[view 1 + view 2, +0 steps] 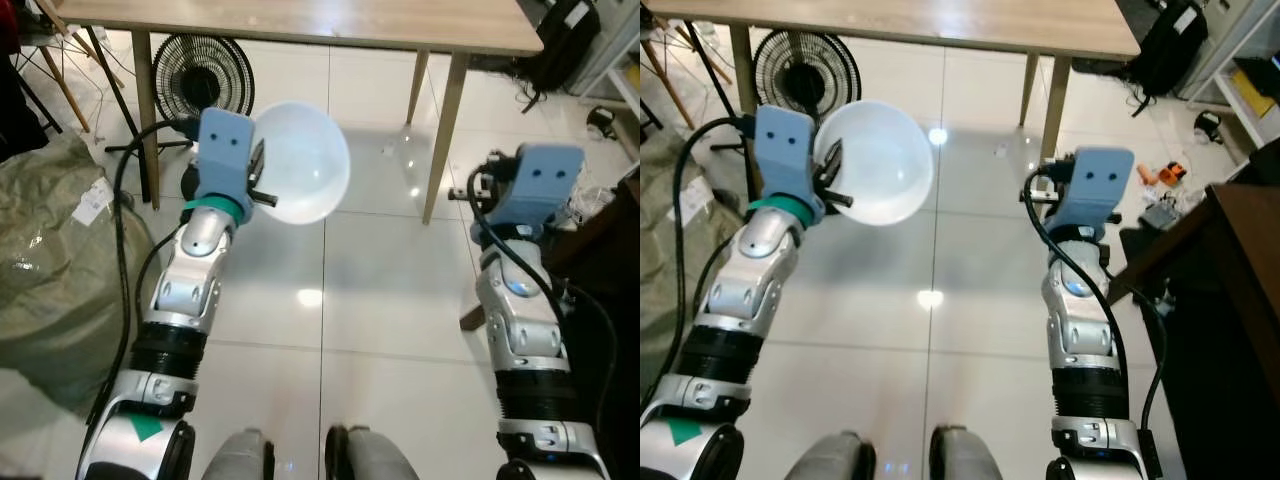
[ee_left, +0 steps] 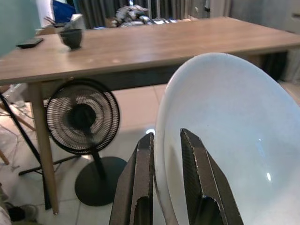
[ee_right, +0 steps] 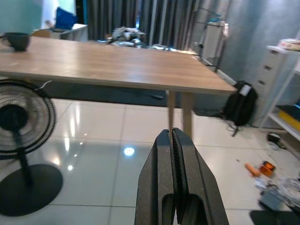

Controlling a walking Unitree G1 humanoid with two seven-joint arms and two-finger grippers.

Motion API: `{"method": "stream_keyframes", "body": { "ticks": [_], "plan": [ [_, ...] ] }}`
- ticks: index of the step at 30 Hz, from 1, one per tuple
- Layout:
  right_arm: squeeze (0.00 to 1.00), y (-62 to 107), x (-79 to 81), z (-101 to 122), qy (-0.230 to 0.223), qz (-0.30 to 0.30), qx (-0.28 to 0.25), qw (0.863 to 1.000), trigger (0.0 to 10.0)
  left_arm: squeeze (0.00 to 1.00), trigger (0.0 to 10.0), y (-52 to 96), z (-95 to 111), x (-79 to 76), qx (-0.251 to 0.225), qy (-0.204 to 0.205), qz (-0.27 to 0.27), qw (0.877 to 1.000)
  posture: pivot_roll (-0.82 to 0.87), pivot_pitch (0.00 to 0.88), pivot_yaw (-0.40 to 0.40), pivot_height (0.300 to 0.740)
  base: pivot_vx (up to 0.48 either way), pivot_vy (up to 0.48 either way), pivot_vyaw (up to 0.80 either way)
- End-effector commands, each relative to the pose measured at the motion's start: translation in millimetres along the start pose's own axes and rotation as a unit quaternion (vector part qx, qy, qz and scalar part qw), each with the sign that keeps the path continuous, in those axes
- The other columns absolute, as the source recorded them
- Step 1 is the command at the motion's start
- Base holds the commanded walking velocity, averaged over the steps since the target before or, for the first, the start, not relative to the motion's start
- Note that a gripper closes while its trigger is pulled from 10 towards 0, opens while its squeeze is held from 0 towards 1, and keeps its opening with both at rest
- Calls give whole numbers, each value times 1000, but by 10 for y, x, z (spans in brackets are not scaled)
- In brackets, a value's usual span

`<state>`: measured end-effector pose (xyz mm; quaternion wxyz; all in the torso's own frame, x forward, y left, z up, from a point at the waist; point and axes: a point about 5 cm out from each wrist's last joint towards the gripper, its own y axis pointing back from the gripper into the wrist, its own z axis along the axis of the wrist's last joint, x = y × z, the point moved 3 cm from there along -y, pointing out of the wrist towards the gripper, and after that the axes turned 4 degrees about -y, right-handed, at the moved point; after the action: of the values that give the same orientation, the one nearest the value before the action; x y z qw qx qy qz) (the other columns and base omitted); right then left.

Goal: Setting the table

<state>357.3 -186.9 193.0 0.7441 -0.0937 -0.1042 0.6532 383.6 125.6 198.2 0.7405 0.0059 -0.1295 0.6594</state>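
Note:
A white bowl (image 1: 305, 160) hangs in the air in front of me, tipped on its side, with my left gripper (image 2: 165, 154) shut on its rim; one finger is inside the bowl (image 2: 234, 140) and one outside. The wooden table (image 1: 300, 20) stands ahead, its near edge at the top of the eye views. My right gripper (image 3: 172, 154) is raised at the right, shut with nothing between its fingers, pointing toward the table (image 3: 112, 65). A dark cup (image 2: 71, 37) stands on the far left of the tabletop.
A black floor fan (image 1: 200, 75) stands under the table's left side. A grey sack (image 1: 50, 240) lies at my left. A black backpack (image 1: 1170, 45) and small clutter lie on the floor at the right. A dark cabinet (image 1: 1230, 260) is close to my right arm.

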Motion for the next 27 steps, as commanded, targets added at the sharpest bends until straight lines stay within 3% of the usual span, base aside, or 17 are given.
{"method": "stream_keyframes", "body": {
  "ticks": [1,14,15,20,27],
  "plan": [
    [0,-19,36,-45,-2,8,8,1000,10000,0,10000,23,-57,39,7,-3,11,1000,132,53,15,740,480,0,0],
    [0,-63,117,-61,-2,28,12,1000,10000,0,10000,40,-79,109,9,-8,27,1000,166,59,-17,740,480,0,0],
    [0,-77,155,-86,-2,39,18,999,10000,0,10000,71,-87,173,10,-12,39,999,191,63,-49,740,480,0,0],
    [0,-77,155,-86,-2,39,18,999,10000,0,10000,71,-87,173,10,-12,39,999,191,63,-49,740,480,0,0],
    [0,-117,254,-116,-8,61,25,998,10000,0,10000,143,-85,312,8,-18,68,997,234,68,-76,740,480,0,0]
  ]
}}
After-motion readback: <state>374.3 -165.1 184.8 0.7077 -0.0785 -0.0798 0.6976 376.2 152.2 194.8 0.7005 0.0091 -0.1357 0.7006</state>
